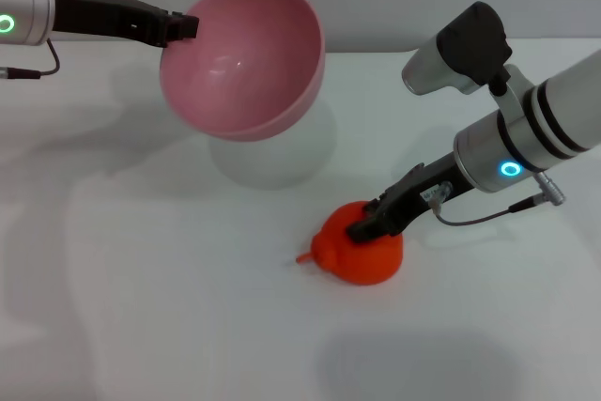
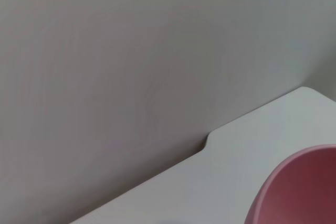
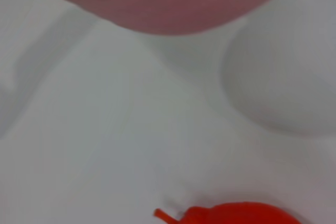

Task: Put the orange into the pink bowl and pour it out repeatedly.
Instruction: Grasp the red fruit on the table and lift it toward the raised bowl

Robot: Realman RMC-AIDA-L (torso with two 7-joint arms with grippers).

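**Orange on the desk, bowl held aloft and empty**

The orange [image 1: 362,249] lies on the white desk [image 1: 169,307], on its side, stem end pointing toward the robot's left, somewhat right of centre and nearer the front edge than the back. The right gripper [image 1: 368,224] is down on top of it — dark fingers touch the fruit's upper surface, but whether they have clamped on it or are only resting there I cannot tell. The right wrist view shows the top of the orange [image 3: 236,214] and its stem.

The pink bowl [image 1: 246,58] hangs above the desk toward the back edge, tilted so its mouth faces forward and up; nothing inside. The left gripper [image 1: 183,27] grasps it at the rim, fingers pinched on the edge. Its shadow falls on the desk below.

Judgement: bowl emptied, next cycle at the pickup.

Risks:
- The fruit is lumpy and round — an off-centre pinch could let it roll or squirt free.
- The bowl is tilted steeply; unless levelled first, a dropped orange would tumble straight out.
- A rim-only hold may twist when the fruit lands.
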